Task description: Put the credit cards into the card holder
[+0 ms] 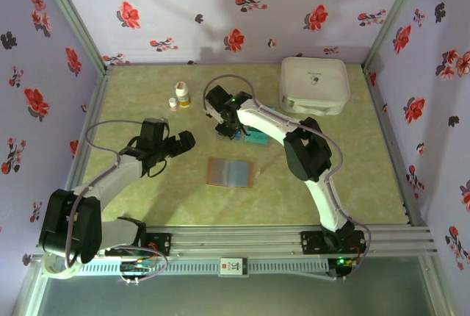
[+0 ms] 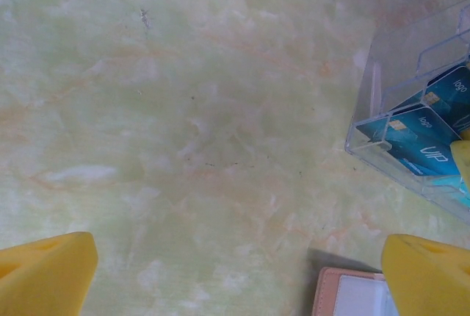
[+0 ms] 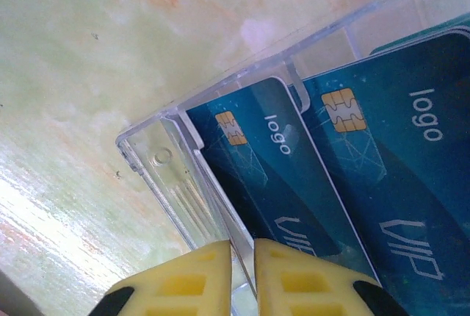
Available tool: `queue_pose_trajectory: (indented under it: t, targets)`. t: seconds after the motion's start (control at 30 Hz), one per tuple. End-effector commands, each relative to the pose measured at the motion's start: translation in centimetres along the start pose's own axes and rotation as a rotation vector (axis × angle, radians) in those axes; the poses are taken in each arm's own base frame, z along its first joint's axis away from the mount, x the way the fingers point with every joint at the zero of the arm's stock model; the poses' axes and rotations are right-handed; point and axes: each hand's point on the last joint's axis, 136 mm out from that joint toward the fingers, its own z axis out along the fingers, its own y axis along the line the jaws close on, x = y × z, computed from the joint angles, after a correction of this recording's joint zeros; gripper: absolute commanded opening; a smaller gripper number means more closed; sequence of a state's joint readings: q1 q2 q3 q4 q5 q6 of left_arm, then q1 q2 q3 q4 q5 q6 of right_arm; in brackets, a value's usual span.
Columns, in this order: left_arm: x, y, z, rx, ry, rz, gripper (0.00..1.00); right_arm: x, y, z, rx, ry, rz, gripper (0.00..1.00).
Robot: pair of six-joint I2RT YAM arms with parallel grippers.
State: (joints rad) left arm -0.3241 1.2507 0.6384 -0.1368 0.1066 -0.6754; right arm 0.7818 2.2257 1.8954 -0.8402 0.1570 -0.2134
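Your cards (image 3: pixel 272 176) sat upright in the clear tray (image 3: pixel 169 176), at least two of them side by side with chip and "logo" face showing, and more teal edges behind them. The holder (image 1: pixel 231 173) lay opened flat on the table (image 1: pixel 352 169), just in front of the tray and apart from it. You could not make out any card in its pockets, so by the look of things the job had barely begun. Every card you could see had yet to be lifted out, carried over and slid in. Your right gripper (image 3: pixel 243 272) was down at the tray's near corner, its yellow fingers drawn almost together with only a slit between them. That slit lined up with the place where the nearest card's edge met the tray's wall. Whether the fingers had clamped the card, the wall or nothing yet, you could not tell from this angle. Your left gripper (image 2: pixel 239 257) hung over bare table just left of the holder, its fingers spread wide and holding nothing. The holder's corner and the tray showed at the edge of its view. Farther back, a white case (image 1: pixel 314 84) and two small bottles (image 1: pixel 181 95) stood well clear of the work.
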Motion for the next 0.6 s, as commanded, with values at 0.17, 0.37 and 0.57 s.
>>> queue_pose_trajectory:
  t: [0.17, 0.37, 0.57]
  targets:
    - [0.0, 0.0, -0.1, 0.011, 0.000, -0.018, 1.00, -0.7, 0.6, -0.5, -0.019, -0.014, -0.090, 0.09]
    - [0.1, 0.0, -0.1, 0.011, 0.004, -0.018, 1.00, -1.3, 0.7, -1.4, -0.024, -0.043, -0.131, 0.02]
    - [0.0, 0.0, -0.1, 0.009, 0.006, -0.016, 1.00, -2.4, 1.0, -3.7, -0.002, -0.090, -0.186, 0.00]
